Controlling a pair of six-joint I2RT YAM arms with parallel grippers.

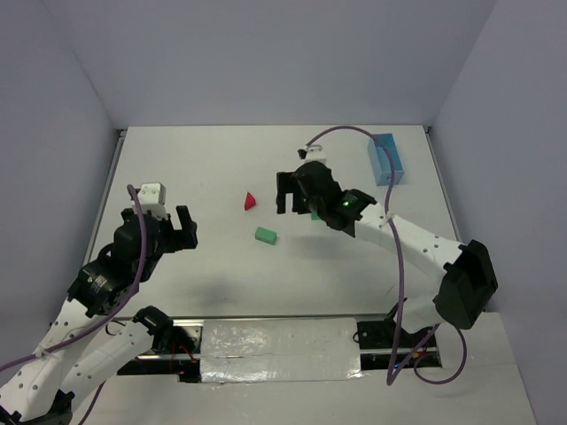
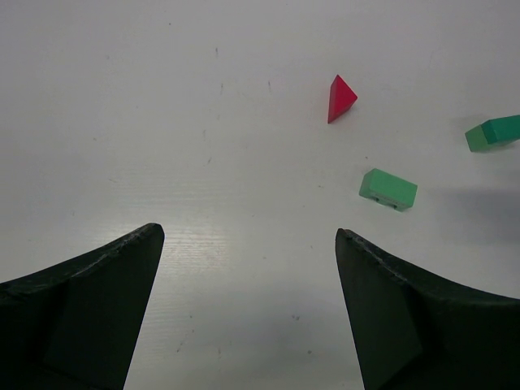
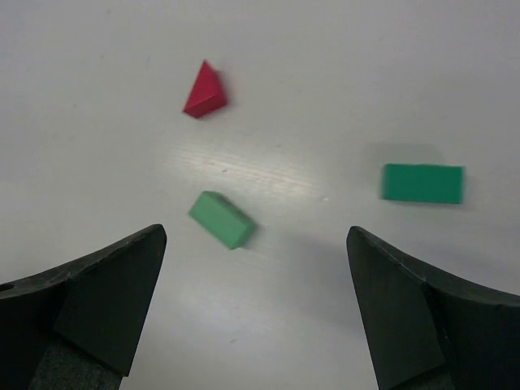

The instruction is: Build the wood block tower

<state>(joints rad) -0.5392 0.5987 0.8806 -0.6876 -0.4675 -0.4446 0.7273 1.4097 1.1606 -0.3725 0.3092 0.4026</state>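
The right gripper (image 3: pixel 253 237) hangs above the table with its jaws spread wide and nothing between them. Just ahead of it, nearer its left finger, 1 green block (image 3: pixel 222 219) lies flat and skewed to the jaw line. A 2nd green rectangular block (image 3: pixel 422 183) lies off toward the other finger, and the red triangular piece (image 3: pixel 205 91) sits farther out. The 3 pieces are all apart from one another, so no stacking has begun; this looks like the first pick. The next move likely calls for a wrist turn to square the jaws across the skewed block, then a straight descent. The left gripper (image 1: pixel 184 228) is equally wide open and empty, well apart from the blocks.
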